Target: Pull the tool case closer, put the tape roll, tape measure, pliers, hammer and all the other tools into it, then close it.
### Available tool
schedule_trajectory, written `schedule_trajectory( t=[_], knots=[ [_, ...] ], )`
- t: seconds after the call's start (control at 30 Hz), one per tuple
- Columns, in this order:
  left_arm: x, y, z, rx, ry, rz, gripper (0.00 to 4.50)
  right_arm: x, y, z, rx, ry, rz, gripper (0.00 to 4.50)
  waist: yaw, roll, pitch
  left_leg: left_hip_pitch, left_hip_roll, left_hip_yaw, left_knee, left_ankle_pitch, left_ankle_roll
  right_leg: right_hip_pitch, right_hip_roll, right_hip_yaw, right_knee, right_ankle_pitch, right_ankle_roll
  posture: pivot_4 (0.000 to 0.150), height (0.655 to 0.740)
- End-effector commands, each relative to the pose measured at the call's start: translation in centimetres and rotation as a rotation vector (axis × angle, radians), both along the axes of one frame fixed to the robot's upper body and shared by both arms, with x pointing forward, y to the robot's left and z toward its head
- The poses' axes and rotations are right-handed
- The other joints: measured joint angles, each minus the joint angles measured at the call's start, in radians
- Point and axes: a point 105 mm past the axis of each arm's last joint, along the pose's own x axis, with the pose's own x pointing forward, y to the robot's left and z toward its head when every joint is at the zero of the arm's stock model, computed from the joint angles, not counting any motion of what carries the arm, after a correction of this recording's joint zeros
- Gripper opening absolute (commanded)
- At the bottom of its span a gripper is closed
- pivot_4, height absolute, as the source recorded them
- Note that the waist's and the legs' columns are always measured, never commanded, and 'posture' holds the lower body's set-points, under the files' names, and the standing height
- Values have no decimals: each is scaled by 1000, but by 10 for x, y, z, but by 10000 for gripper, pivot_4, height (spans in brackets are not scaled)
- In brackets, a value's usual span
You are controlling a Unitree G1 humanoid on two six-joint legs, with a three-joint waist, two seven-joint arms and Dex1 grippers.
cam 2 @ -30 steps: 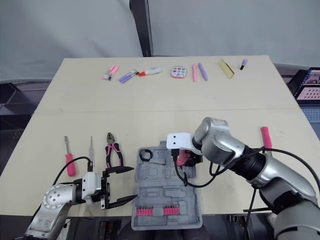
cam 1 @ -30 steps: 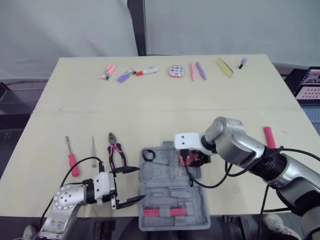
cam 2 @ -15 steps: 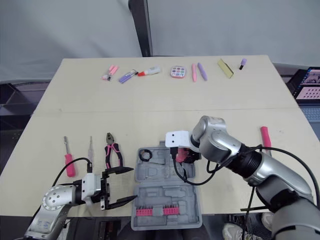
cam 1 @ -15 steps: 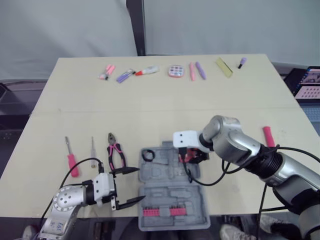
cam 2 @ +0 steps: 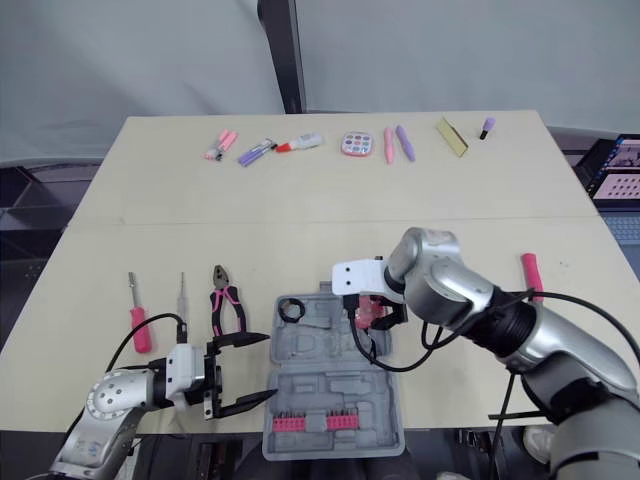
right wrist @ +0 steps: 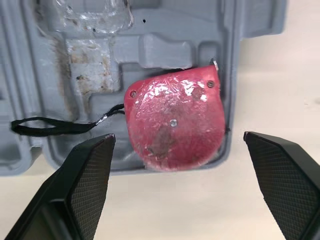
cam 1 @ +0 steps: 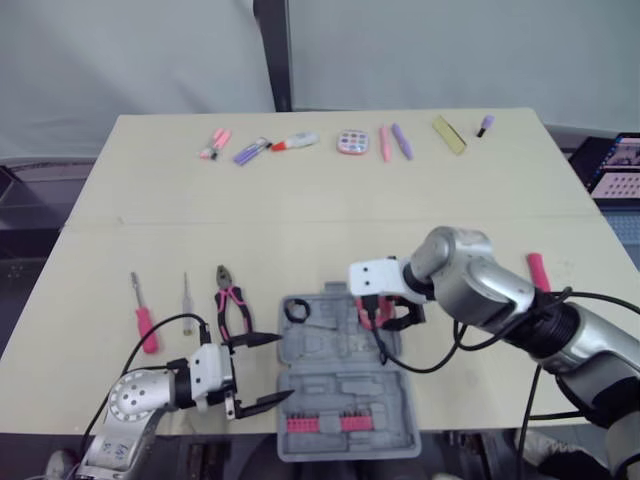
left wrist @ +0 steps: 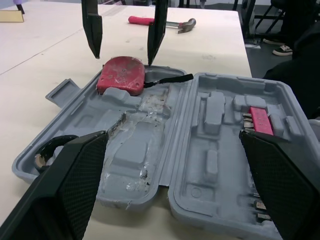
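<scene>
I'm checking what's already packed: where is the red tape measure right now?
The tape measure lies inside the tool case, in its far right corner pocket, just beneath the open right gripper.

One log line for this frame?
tape measure: in tool case | right gripper: open, above it | left gripper: open | pliers, hammer: on table

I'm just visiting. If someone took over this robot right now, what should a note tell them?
Left hand: open, empty, beside the open tool case.
Right hand: open, above the tape measure.
Done: tape measure and tape roll lie in the case.
Left: pliers, red screwdriver, slim screwdriver and hammer are on the table; then close the case.
</scene>
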Motion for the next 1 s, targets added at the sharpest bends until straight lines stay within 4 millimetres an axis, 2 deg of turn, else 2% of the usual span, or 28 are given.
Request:
schedule_trajectory(
  t=[0.03,0.2,0.3,0.4,0.63,0.87,1.0],
  knots=[
    [-2,-3,6,-24,-18,-3,45000,-7,-5,23,118,-11,-25,43612,0,0,0,0,0,0,0,0,0,0,0,0,0,0,0,1500,7134],
    [2,-6,11,-43,-20,-5,45000,-13,-15,25,331,6,-35,43612,2,-1,0,0,0,0,0,0,0,4,0,0,-2,0,0,1500,7134],
    [5,-7,15,-44,-25,-12,45000,-12,-19,24,473,25,-88,35694,2,-1,0,0,1,0,0,0,0,5,1,-1,-3,0,0,1500,7134],
    [7,-9,18,-43,-29,-20,45000,-15,-18,28,614,21,-78,22261,1,-1,0,1,1,0,0,0,0,6,1,-1,-3,0,0,1500,7134],
    [9,-12,23,-36,-34,-30,45000,-13,-27,19,746,-30,-68,22261,1,-1,0,1,1,0,0,0,0,7,1,-1,-4,0,0,1500,7134],
    [13,-17,30,-35,-42,-47,45000,-6,-37,-3,873,-73,-81,22261,2,-2,0,1,1,0,0,0,0,9,2,-1,-7,0,0,1500,7134],
    [16,-19,34,-36,-47,-53,45000,-4,-41,-17,888,-68,-78,22261,1,-2,0,2,1,0,0,0,0,9,2,-1,-7,0,0,1500,7134]
  ],
)
